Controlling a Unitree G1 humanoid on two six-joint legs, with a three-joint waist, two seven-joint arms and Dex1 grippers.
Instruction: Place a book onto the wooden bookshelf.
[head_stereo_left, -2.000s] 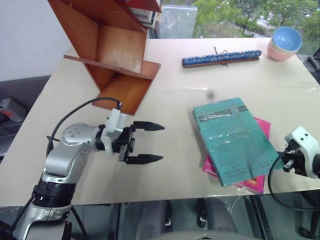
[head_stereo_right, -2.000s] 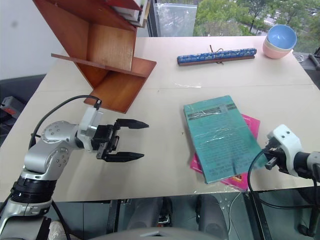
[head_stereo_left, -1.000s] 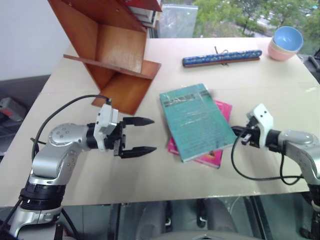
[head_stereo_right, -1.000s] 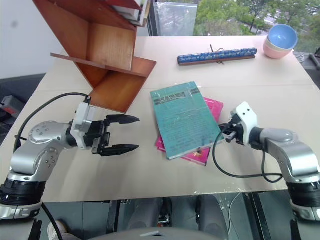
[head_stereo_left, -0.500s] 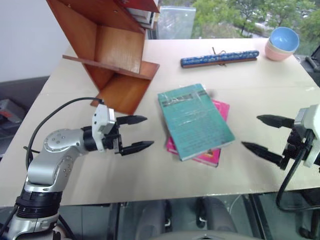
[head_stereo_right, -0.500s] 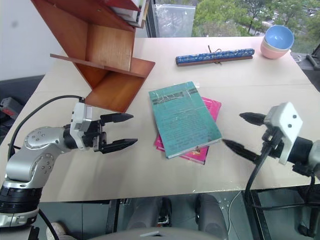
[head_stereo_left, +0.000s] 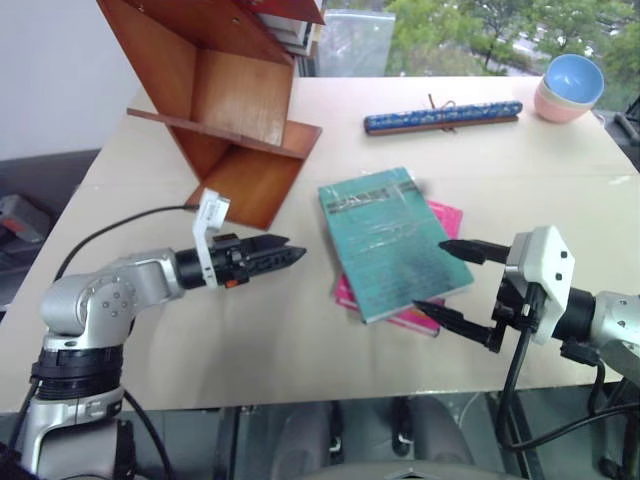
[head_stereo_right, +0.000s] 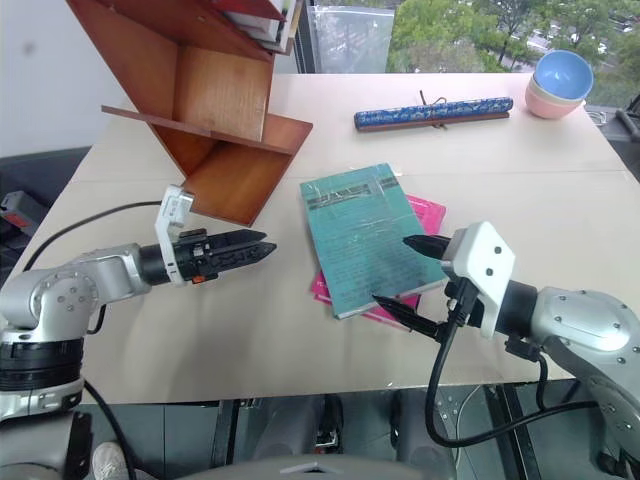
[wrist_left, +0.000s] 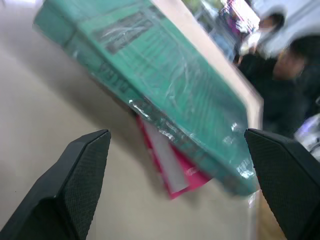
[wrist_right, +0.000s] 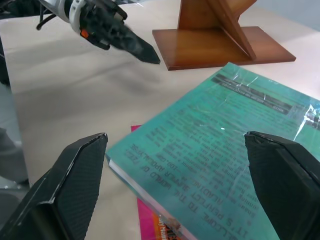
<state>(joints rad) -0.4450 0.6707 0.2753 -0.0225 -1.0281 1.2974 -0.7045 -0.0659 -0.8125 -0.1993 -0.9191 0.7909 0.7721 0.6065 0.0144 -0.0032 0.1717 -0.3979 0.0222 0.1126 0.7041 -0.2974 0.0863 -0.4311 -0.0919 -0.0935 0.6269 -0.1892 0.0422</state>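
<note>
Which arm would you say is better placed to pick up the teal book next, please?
Probably the left: the left gripper is open and turned to the left edge of the book, while the right gripper sits above it.

At lower left, the left arm (head_stereo_left: 95, 305) is a silver-grey metal limb with rounded, screw-dotted joint housings, a black ribbed collar and a thin black cable looping to a white wrist block. Its left gripper (head_stereo_left: 270, 256) has tapered black fingers. At lower right, the right gripper (head_stereo_left: 450, 283) has matching black fingers on a white angular housing, with trailing black cables.
</note>
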